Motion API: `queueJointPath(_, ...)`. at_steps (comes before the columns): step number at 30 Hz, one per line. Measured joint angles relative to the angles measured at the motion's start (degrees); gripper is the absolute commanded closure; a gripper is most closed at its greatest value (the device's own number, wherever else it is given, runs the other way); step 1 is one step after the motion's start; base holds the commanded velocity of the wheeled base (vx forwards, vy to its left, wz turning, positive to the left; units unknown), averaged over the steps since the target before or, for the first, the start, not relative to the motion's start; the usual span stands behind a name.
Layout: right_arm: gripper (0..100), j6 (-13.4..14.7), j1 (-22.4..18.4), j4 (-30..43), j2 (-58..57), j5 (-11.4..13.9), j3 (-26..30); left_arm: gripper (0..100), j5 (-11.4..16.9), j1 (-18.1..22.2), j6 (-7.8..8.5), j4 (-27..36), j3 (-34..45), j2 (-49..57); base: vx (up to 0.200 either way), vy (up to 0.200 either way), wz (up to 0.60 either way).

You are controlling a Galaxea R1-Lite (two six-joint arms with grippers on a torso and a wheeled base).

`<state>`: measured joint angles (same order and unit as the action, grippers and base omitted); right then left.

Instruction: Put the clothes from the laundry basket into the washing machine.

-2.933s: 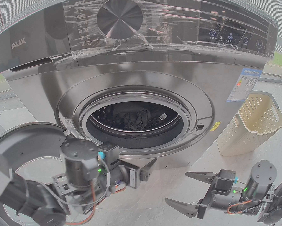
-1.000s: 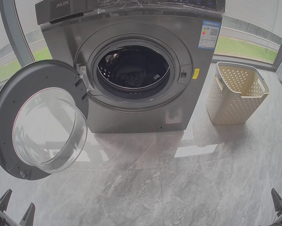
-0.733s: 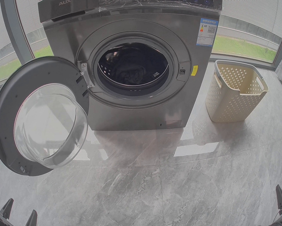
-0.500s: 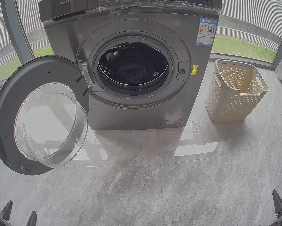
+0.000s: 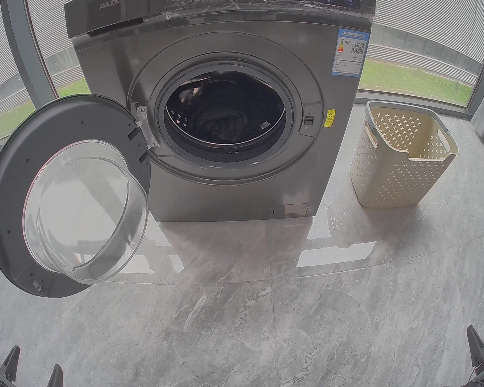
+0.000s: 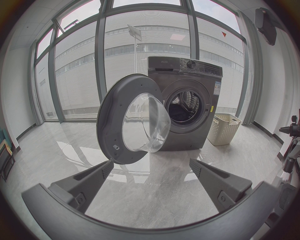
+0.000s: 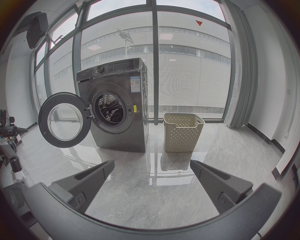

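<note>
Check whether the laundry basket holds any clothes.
Empty as far as visible: the laundry basket shows bare perforated walls inside; clothes lie in the washing machine.

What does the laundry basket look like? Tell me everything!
The laundry basket is cream plastic, tall, with a rounded-rectangle rim and slot handles near the top. Its walls are full of small star-shaped holes. It stands upright on the shiny grey floor, just right of the washing machine, not touching it. It looks empty inside.
</note>
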<state>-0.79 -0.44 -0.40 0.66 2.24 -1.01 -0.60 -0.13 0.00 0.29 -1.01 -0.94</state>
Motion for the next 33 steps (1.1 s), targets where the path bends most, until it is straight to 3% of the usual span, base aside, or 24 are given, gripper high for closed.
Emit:
queueJointPath(21,0,0.01,0.0,-0.02,0.07,0.02,0.0,0,0.0,-0.07,-0.07,0.0,0.0,0.23,0.0,0.2,0.0)
queueJointPath(33,0,0.01,-0.05,-0.02,0.09,0.05,0.0,0,-0.09,-0.05,-0.05,-0.02,0.0,0.21,0.0,0.0,0.0)
